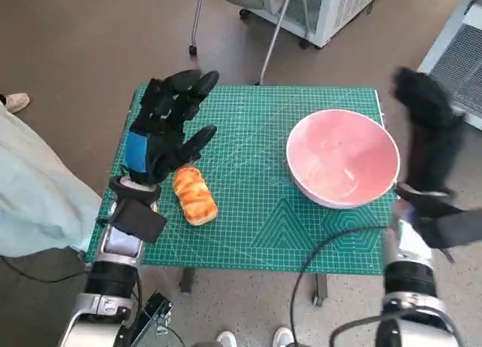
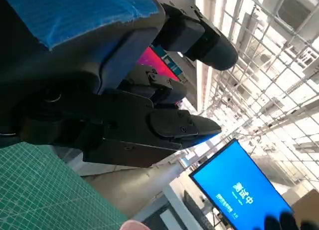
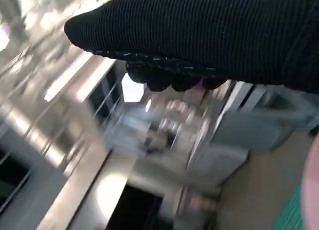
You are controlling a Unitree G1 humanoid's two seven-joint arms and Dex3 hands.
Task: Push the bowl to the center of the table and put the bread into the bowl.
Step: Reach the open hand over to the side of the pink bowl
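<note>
The green cutting mat [image 1: 256, 211] covers the small table, and the pink bowl [image 1: 343, 157] sits on its right part, close to the right edge rather than at the middle — so the push looks not yet done. The bowl is empty and upright.

The right hand [image 1: 425, 125], in its black glove, hangs just beyond the bowl's right rim, off the table's right edge; it is blurred in the head view, and I cannot tell whether its fingers are spread or curled, nor whether it touches the rim. It is plainly the nearer hand to the bowl, and the table's middle lies to the left of the bowl, away from that hand, so a leftward shove from this side seems the natural move.

The left hand [image 1: 167, 129] hovers above the mat's left part, fingers spread, holding nothing. The bread [image 1: 195, 196] lies on the mat just below and beside it — its long axis running roughly front to back, slightly slanted — well apart from the bowl.
</note>
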